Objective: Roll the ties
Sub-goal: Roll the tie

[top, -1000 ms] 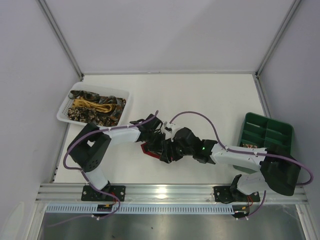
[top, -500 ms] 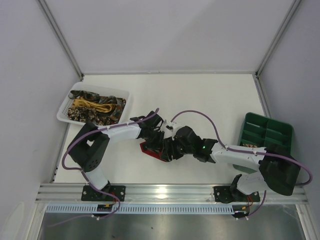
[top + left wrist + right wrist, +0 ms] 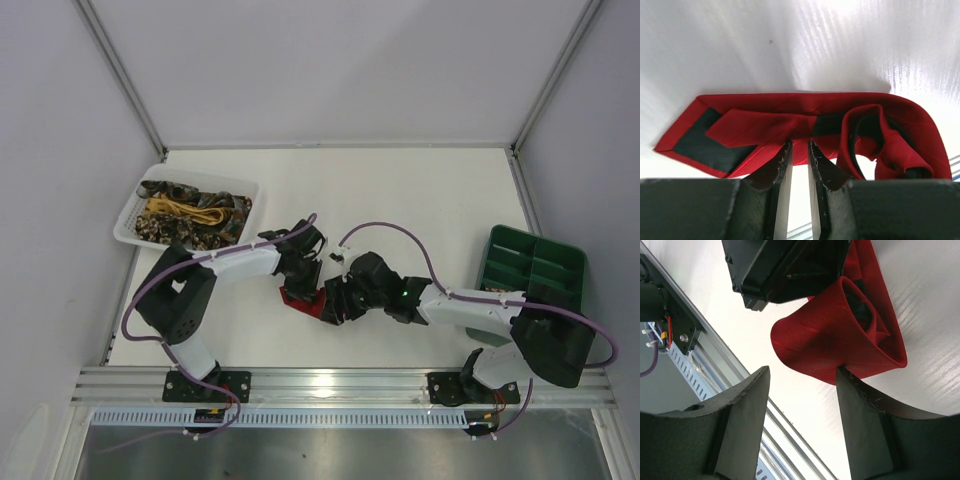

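The red tie lay on the white, faintly ribbed tabletop near its front middle, between the two arms. Its fabric was smooth and finely woven. The pointed end was folded flat to one side, showing a dark backing panel framed by a red border. The other end was curled into a loose, open coil with dark lining inside the loop. The left end effector reached in low from the near side with its dark, rough-edged fingers set to a narrow slit. Their tips were against the tie's near edge at mid-length, but I could not tell whether any cloth was pinched between them. The right end effector had its broad, matte black fingers spread wide on either side of the coiled end. One finger was touching or nearly touching the roll and the other stood clear of it. From above, both white-and-black arms stretched inward from their bases and met over the tie, with their wrists angled down and purple cables arching behind them. More ties, brown-gold patterned and yellow, were heaped in a white mesh basket at the far left. A green compartment tray of hard plastic sat at the right edge.
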`<state>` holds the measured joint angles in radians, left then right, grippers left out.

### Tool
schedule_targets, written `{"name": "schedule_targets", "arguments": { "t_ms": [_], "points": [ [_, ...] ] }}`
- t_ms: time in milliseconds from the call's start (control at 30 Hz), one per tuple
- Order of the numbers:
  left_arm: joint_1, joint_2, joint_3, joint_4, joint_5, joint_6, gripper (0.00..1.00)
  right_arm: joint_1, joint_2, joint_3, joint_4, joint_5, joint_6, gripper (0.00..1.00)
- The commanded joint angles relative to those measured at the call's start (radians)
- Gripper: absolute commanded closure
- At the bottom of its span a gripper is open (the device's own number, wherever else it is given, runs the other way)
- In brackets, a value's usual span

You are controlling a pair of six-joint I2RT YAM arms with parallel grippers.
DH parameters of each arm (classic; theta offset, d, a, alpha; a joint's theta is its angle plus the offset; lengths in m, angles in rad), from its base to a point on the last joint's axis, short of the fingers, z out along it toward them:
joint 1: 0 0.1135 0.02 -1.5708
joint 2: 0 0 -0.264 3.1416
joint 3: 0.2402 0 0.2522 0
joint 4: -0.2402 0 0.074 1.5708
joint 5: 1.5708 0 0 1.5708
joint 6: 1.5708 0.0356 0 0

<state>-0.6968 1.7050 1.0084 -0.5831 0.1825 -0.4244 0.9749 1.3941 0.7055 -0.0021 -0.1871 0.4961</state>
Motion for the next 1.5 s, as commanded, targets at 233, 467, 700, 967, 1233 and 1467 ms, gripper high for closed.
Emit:
{"name": "schedule_targets", "arguments": {
  "t_ms": [233,467,700,967,1233,1467],
  "points": [
    [0.016,-0.128,-0.030,-0.014,-0.077,0.030,0.82,-0.007,0.022,0.046,0.033,-0.032,-0.034,0.39],
    [0.098,-0.200,-0.051,-0.018,-0.104,0.032,0.85,-0.008,0.042,0.069,0.030,-0.045,-0.044,0.40],
    [0.166,-0.140,-0.031,0.054,-0.009,0.021,0.86,-0.010,0.086,0.106,0.034,-0.058,-0.050,0.40],
    [0.166,-0.084,-0.059,0.112,0.037,0.012,0.87,-0.010,0.149,0.150,0.042,-0.078,-0.044,0.40],
    [0.166,-0.090,-0.120,0.141,0.064,0.000,0.87,-0.010,0.235,0.199,0.082,-0.107,-0.027,0.40],
    [0.166,-0.120,-0.152,0.123,0.061,-0.004,0.86,-0.016,0.307,0.229,0.111,-0.120,-0.014,0.40]
  ]
}}
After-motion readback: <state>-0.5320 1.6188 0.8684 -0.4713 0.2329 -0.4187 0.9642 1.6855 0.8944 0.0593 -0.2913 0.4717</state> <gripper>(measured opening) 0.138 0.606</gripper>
